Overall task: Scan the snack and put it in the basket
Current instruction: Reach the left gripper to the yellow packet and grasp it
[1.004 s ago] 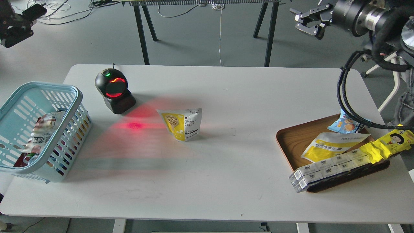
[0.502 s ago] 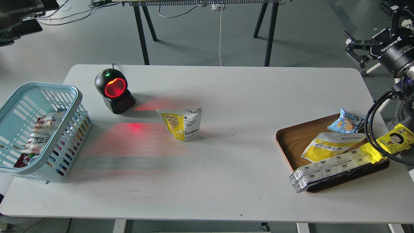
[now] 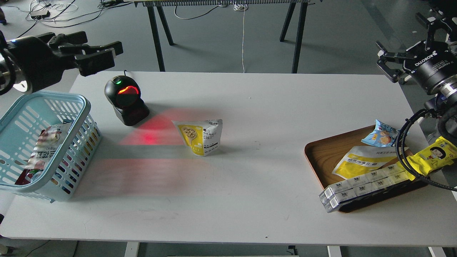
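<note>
Left jaws: on the left gripper [image 3: 101,53], upper left of the frame; two dark fingers side by side with a thin gap showing, holding nothing; how far apart, cannot tell.
Left arm: black, entering from the left edge, reaching rightward above the basket and scanner.
Basket [image 3: 21,189]: light blue, slotted sides, far left of the frame, on the left end of the table.
Basket contents: a red and white packet [image 3: 44,148] leaning inside, a dark red item beneath it.
Scanner [image 3: 125,100]: black, upright, upper left of the table, red window lit, small green light on top.
Red glow [image 3: 150,137]: on the tabletop between scanner and snack.
Snack [image 3: 200,136]: yellow and white pouch, standing upright left of centre on the table, just right of the glow, well apart from both grippers.
Table [image 3: 250,178]: white, filling most of the frame.
Tray [image 3: 321,157]: brown wood, right side of the table.
Tray contents: flat yellow-white pouch [image 3: 367,160], small blue packet [image 3: 382,135], long clear-wrapped box row [image 3: 360,187], yellow cartoon-face wrapper [image 3: 430,157] overhanging the right rim.
Right jaws: on the right gripper [image 3: 405,43], upper right of the frame, spread wide, holding nothing, beyond the table's far right corner.
</note>
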You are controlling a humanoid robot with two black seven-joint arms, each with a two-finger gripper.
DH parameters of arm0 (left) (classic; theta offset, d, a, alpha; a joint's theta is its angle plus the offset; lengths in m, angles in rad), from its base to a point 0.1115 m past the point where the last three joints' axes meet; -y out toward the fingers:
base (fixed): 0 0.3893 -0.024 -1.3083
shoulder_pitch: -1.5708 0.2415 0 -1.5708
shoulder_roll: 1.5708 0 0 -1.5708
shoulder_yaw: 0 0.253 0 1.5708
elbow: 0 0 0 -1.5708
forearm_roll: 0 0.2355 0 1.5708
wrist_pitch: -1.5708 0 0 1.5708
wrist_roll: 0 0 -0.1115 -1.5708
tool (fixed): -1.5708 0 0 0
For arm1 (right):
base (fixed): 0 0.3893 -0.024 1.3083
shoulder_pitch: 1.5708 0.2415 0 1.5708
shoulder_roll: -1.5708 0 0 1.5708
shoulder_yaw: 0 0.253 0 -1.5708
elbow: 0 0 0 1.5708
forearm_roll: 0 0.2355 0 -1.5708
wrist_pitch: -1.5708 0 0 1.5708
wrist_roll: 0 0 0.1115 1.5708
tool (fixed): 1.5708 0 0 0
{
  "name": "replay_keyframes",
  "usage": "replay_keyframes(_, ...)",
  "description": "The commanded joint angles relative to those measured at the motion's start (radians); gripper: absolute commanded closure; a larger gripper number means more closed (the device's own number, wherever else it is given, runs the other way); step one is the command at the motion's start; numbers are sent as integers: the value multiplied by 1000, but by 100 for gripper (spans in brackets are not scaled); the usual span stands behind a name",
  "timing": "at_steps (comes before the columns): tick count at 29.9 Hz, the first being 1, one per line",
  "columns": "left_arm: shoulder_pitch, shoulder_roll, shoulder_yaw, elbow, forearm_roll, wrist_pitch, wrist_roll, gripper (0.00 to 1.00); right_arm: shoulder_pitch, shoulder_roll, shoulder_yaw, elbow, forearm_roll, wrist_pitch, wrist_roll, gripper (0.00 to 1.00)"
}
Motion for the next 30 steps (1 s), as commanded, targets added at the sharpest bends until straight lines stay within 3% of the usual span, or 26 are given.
replay_keyframes(1,-52,-92,98,0,183,0,-1,0,1,0,-2,2,0,0,0,4)
replay_keyframes(5,-104,-172,213,0,326,0,-34,0,-2,0,-4,2,0,0,0,4)
replay_keyframes(15,-122,-273,425,8,489,27,-49,0,-5,0,-4,3,0,0,0,4)
replay_keyframes(30,-110,-378,457,98,489,39,-49,2,-5,0,-4,6,0,0,0,4)
